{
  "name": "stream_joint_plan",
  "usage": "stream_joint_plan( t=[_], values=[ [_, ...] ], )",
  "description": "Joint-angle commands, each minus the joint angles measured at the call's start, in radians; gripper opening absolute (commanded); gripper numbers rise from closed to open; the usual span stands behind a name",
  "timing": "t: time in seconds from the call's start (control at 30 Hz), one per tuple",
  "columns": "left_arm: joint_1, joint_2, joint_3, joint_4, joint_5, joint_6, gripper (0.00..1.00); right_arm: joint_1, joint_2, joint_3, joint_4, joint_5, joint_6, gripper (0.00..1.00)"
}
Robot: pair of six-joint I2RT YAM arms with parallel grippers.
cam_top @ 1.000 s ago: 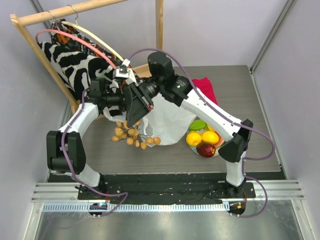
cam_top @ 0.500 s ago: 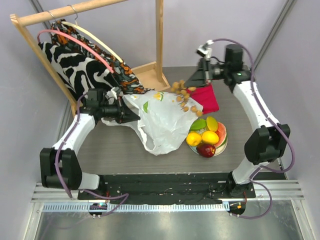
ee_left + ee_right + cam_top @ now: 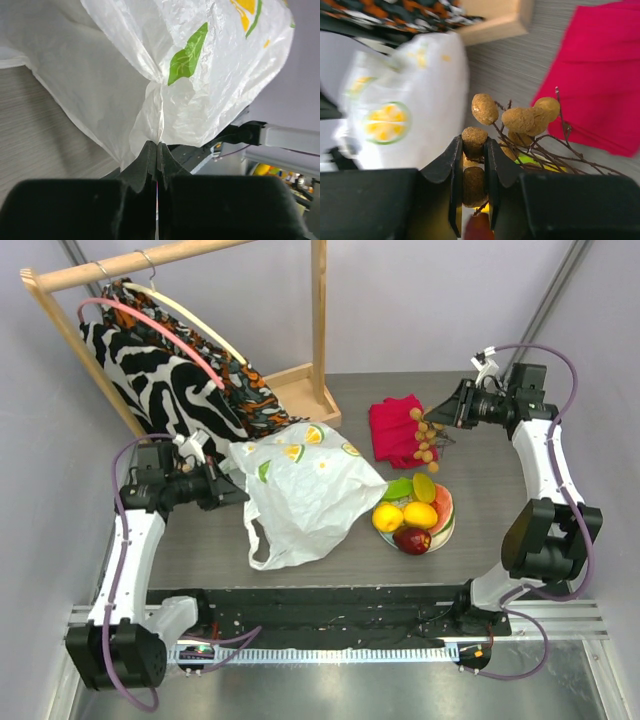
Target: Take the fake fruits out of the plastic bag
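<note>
The white plastic bag [image 3: 305, 490] with citrus prints lies crumpled mid-table. My left gripper [image 3: 240, 492] is shut on a pinch of the bag [image 3: 165, 90] at its left edge. My right gripper [image 3: 447, 420] is shut on the brownish grape-like cluster [image 3: 426, 435], held in the air above the red cloth; in the right wrist view the cluster [image 3: 515, 122] has two of its balls between the jaws. Yellow lemons [image 3: 405, 515], a dark red apple [image 3: 412, 540], a green piece [image 3: 397, 489] and an orange-red piece [image 3: 443, 508] lie on a plate [image 3: 446, 533] right of the bag.
A folded red cloth [image 3: 395, 430] lies behind the plate. A wooden clothes rack [image 3: 300, 390] with hangers and patterned garments [image 3: 165, 380] stands at the back left. The table's right edge runs below my right arm.
My right gripper has carried the grape-like cluster further right and lower, over the red cloth. My left gripper has pulled the bag leftwards and nearer, and still holds its edge up off the table.
</note>
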Motion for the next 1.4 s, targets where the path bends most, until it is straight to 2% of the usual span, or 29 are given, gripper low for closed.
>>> stream_joint_plan(
  t=[0.0, 0.17, 0.33, 0.47, 0.6, 1.0, 1.03, 1.07, 1.1, 1.13, 1.17, 1.2, 1.23, 1.3, 1.37],
  values=[
    [0.036, -0.061, -0.001, -0.17, -0.079, 0.159, 0.0, 0.01, -0.082, 0.02, -0.17, 0.314, -0.458, 0.01],
    [0.091, -0.092, -0.015, -0.211, -0.164, 0.164, 0.0, 0.044, -0.263, -0.111, -0.186, 0.392, -0.659, 0.01],
    [0.097, -0.077, -0.018, -0.213, -0.155, 0.17, 0.0, 0.139, -0.371, -0.164, -0.338, 0.383, -0.806, 0.01],
    [0.097, -0.045, -0.006, -0.197, -0.126, 0.172, 0.0, 0.272, -0.423, -0.227, -0.388, 0.414, -0.811, 0.01],
    [0.096, -0.031, -0.001, -0.162, -0.099, 0.146, 0.0, 0.326, -0.454, -0.297, -0.378, 0.451, -0.805, 0.01],
    [0.106, -0.089, -0.07, -0.151, -0.095, 0.124, 0.0, 0.376, -0.405, -0.376, -0.365, 0.466, -0.785, 0.02],
    [0.106, -0.092, -0.072, -0.151, -0.095, 0.124, 0.0, 0.389, -0.4, -0.385, -0.368, 0.469, -0.779, 0.08],
    [0.108, -0.097, -0.078, -0.148, -0.093, 0.124, 0.0, 0.396, -0.396, -0.389, -0.368, 0.475, -0.771, 0.27],
    [0.109, -0.098, -0.08, -0.147, -0.093, 0.123, 0.0, 0.4, -0.391, -0.394, -0.361, 0.487, -0.761, 0.39],
    [0.111, -0.1, -0.081, -0.145, -0.092, 0.121, 0.0, 0.404, -0.39, -0.397, -0.347, 0.488, -0.751, 0.56],
    [0.112, -0.1, -0.081, -0.144, -0.09, 0.121, 0.0, 0.406, -0.393, -0.396, -0.341, 0.481, -0.731, 0.65],
    [0.112, -0.1, -0.08, -0.144, -0.09, 0.12, 0.0, 0.406, -0.391, -0.39, -0.333, 0.474, -0.718, 0.85],
    [0.114, -0.101, -0.081, -0.145, -0.09, 0.115, 0.0, 0.407, -0.39, -0.361, -0.307, 0.48, -0.679, 0.91],
    [0.125, -0.098, -0.072, -0.156, -0.076, 0.105, 0.0, 0.404, -0.373, -0.284, -0.289, 0.504, -0.485, 0.98],
    [0.131, -0.094, -0.046, -0.17, -0.061, 0.111, 0.0, 0.406, -0.338, -0.115, -0.309, 0.524, -0.411, 0.98]
  ],
)
